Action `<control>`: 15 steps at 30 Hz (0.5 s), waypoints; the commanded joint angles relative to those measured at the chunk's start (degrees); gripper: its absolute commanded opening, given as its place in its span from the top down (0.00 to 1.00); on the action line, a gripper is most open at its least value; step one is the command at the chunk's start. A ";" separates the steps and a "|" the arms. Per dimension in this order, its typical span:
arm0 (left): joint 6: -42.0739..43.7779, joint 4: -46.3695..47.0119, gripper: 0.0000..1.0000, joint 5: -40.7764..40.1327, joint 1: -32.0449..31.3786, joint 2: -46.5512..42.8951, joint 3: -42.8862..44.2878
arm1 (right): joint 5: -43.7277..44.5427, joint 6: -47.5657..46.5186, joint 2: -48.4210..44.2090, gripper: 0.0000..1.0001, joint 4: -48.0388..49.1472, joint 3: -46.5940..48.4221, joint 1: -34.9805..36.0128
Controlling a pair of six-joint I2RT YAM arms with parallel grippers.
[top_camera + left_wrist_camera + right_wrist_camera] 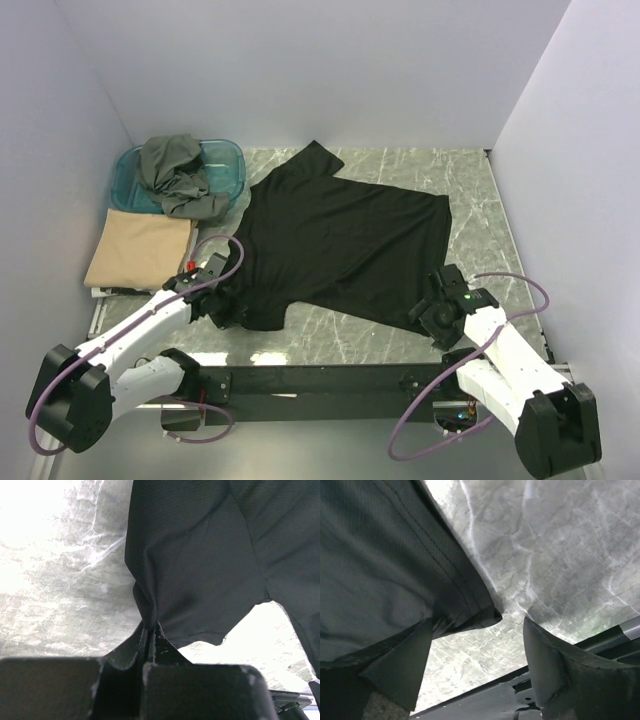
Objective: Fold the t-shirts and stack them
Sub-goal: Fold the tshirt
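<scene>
Shirts first, going left to right. The tan shirt (140,250) sits folded flat at the left edge of the table (470,190). Right behind it, in the far left corner, is a teal tub (232,168). The grey shirt (175,172) is bunched up in there and droops over the near rim.

Next up is the left gripper (228,312), down low near the front edge. In the wrist view its jaws are pinched tight on a fold of the black shirt (340,240), and the cloth puckers up right where it goes in (150,630).

The black shirt itself is spread out across the middle of the table. It lies a bit skewed, with one sleeve poking toward the far edge and its near left part rumpled at that grip.

Over at the shirt's near right corner is the right gripper (430,305). Its jaws are clearly apart (477,655), nothing clamped. The hem corner lies by one finger (402,672) and there's bare marble between it and the other. Can't tell if that finger actually touches the cloth.
</scene>
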 commanded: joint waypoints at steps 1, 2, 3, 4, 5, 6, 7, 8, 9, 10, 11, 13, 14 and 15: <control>0.90 -0.32 0.99 -0.97 -0.18 -1.70 0.53 | -0.68 1.56 -0.21 0.24 5.25 -3.39 -2.26; 0.90 -0.15 0.99 -0.97 -0.18 -1.87 0.53 | -0.60 1.47 -0.03 0.26 5.79 -3.75 -2.53; 1.07 0.11 0.99 -0.80 -0.10 -2.05 0.53 | -0.34 1.30 0.41 0.28 5.70 -3.49 -2.79; 0.99 0.20 0.99 -0.62 -0.18 -2.22 0.53 | -0.25 0.78 0.76 0.37 5.88 -3.23 -3.06; 0.98 0.12 0.99 -0.62 -0.18 -2.22 0.53 | -0.16 0.51 0.94 0.43 5.53 -2.53 -3.14; 1.07 0.20 0.99 -0.53 -0.10 -2.31 0.53 | -0.07 -0.19 1.11 0.48 5.35 -2.17 -3.15; 1.07 0.03 0.99 -0.62 -0.18 -2.31 0.70 | 0.10 -0.54 1.20 0.55 4.57 -1.91 -3.32; 0.99 0.03 0.99 -0.71 -0.18 -2.40 0.79 | 0.89 -0.72 1.20 0.58 4.04 -1.47 -3.23; 0.98 0.03 0.99 -0.71 -0.18 -2.40 0.88 | 0.98 -0.81 0.85 0.60 3.60 -1.47 -3.23; 0.98 -0.06 0.99 -0.79 -0.18 -2.40 1.05 | 0.90 -0.90 0.76 0.67 3.51 -1.64 -3.15; 0.98 0.03 0.99 -0.88 -0.18 -2.40 1.14 | 0.72 -0.90 0.50 0.71 3.51 -2.25 -3.32; 0.99 -0.06 0.99 -0.62 -0.18 -2.40 1.06 | 0.02 -0.81 0.32 0.85 4.03 -2.69 -3.41; 1.07 -0.23 0.99 -0.45 -0.18 -2.31 1.06 | -0.24 -0.90 0.41 0.90 4.12 -2.87 -3.58; 1.07 -0.50 0.99 -0.53 -0.18 -2.49 1.14 | -0.60 -1.33 0.24 0.95 4.12 -2.78 -3.59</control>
